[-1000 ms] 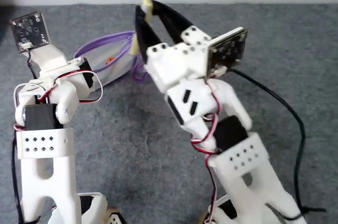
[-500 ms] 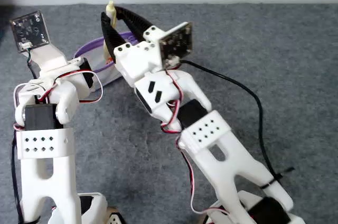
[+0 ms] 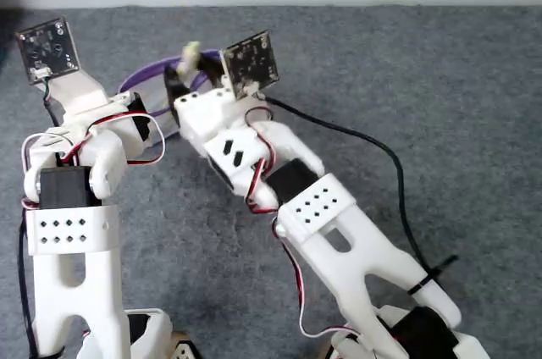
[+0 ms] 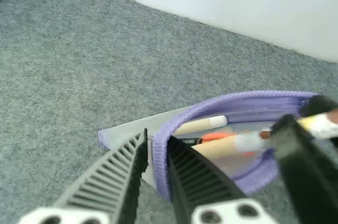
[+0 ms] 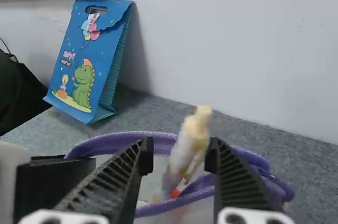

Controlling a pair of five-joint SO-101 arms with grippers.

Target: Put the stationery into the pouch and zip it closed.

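Observation:
The purple-rimmed pouch [image 3: 141, 79] lies open at the back left of the grey mat. My left gripper [image 4: 156, 149] is shut on the near edge of the pouch [image 4: 240, 102], holding the mouth open. Inside lie a cream pen [image 4: 203, 124] and an orange-tipped one [image 4: 215, 137]. My right gripper [image 3: 182, 78] is over the pouch mouth, opening to let go of a cream-coloured pen [image 3: 190, 53]. That pen [image 5: 191, 137] stands tilted between the right gripper's [image 5: 179, 156] fingers, its lower end down at the pouch rim [image 5: 113, 141]. In the left wrist view one black finger [image 4: 298, 152] of the right gripper reaches over the pouch.
A blue gift bag [image 5: 90, 57] with a dinosaur leans on the white wall behind the mat. A black cable [image 3: 381, 156] trails from the right arm across the grey mat [image 3: 440, 80]. The left arm's body [image 3: 72, 198] stands close beside the right arm.
My right gripper has swung left and down with the cream pen, from beside the pouch's right end to over its mouth. The left arm has kept still.

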